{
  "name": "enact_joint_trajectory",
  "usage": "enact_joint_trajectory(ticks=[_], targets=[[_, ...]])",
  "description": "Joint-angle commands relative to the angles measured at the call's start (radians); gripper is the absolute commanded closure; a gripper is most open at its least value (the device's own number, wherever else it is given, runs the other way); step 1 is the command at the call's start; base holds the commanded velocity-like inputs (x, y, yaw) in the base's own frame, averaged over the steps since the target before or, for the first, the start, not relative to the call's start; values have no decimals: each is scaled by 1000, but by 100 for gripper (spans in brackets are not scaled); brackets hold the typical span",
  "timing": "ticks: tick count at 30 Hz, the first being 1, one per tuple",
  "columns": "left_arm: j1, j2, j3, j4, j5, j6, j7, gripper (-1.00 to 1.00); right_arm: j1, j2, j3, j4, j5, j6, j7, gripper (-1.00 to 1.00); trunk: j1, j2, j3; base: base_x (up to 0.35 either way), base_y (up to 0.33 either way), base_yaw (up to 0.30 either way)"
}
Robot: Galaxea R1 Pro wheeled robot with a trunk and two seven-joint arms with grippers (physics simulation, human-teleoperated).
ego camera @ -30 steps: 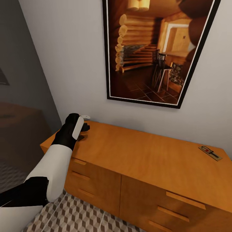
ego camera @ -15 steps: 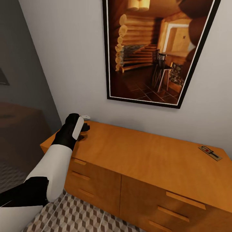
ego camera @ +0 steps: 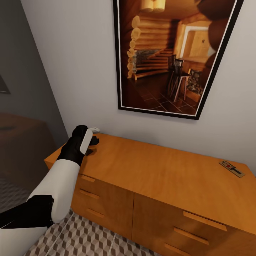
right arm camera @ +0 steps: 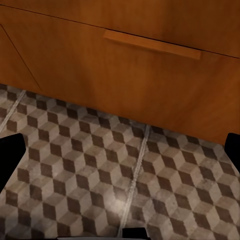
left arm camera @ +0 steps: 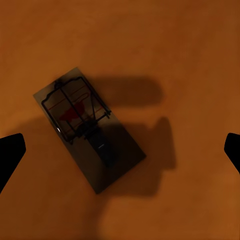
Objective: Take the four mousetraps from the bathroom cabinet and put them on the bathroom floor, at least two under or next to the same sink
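Note:
The orange-brown cabinet (ego camera: 160, 174) stands against the wall. One mousetrap (ego camera: 231, 168) lies at the far right of its top. Another mousetrap (left arm camera: 90, 130), a dark plate with wire parts and a red spot, lies flat on the cabinet top (left arm camera: 175, 50) right under my left gripper (left arm camera: 121, 152). That gripper is open, hovers above the trap and holds nothing. In the head view my left gripper (ego camera: 93, 140) hangs over the cabinet's left end. My right gripper (right arm camera: 121, 149) is open and empty, low over the bathroom floor (right arm camera: 100, 170) in front of a drawer front (right arm camera: 125, 65). The sink is out of view.
A large framed picture (ego camera: 170, 57) hangs on the white wall above the cabinet. A small white part of my left gripper shows against the wall. A dark brown piece of furniture (ego camera: 21, 142) stands left of the cabinet. Cube-patterned tiles (ego camera: 81, 238) run along the cabinet's front.

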Motion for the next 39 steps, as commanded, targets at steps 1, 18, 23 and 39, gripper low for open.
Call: enact_joint_trajectory(ticks=[1, 18, 23, 39], targets=[[-1, -1, 2, -1, 10, 1, 9, -100, -1, 0, 9, 0, -9, -2, -3, -100, 0, -1, -1, 0, 0, 0], [-1, -1, 2, 0, 11, 1, 9, -100, -1, -1, 9, 0, -9, -2, -3, -100, 0, -1, -6, 0, 0, 0], [-1, -1, 2, 0, 11, 1, 9, -100, -1, 0, 9, 0, -9, -2, -3, -100, 0, -1, -12, 0, 0, 0], [-1, -1, 2, 0, 30, 1, 9, -100, -1, 0, 9, 0, -9, -2, -3, -100, 0, -1, -16, 0, 0, 0]])
